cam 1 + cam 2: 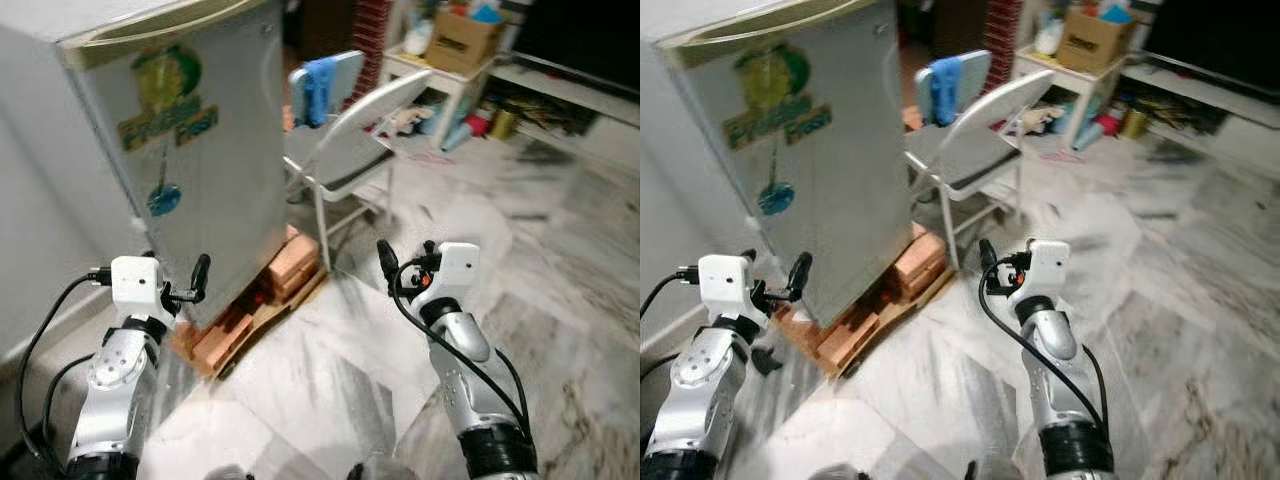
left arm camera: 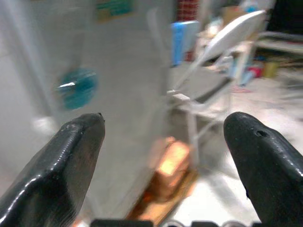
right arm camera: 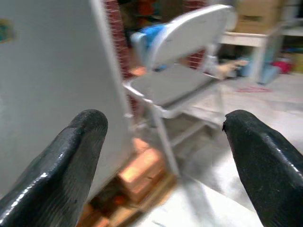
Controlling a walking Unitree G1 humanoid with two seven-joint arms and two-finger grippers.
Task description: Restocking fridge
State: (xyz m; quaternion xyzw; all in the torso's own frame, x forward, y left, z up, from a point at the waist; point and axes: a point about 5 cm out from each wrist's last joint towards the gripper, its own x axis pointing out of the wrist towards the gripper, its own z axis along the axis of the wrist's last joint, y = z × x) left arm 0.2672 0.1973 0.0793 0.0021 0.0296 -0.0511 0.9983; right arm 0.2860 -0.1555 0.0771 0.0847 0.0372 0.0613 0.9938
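A small grey fridge stands at the left with its door closed and green and blue stickers on the front. It rests on orange bricks and wooden boards. My left gripper is raised just in front of the door's lower corner, open and holding nothing. My right gripper is raised to the right of the fridge over the marble floor, also open and holding nothing. In the left wrist view the two black fingers frame the fridge door. The right wrist view's fingers frame the fridge side and the chair.
A white folding chair with a blue cloth on its back stands right beside the fridge. Behind it a white table carries a cardboard box. A low shelf with clutter lines the far right. The marble floor stretches to the right.
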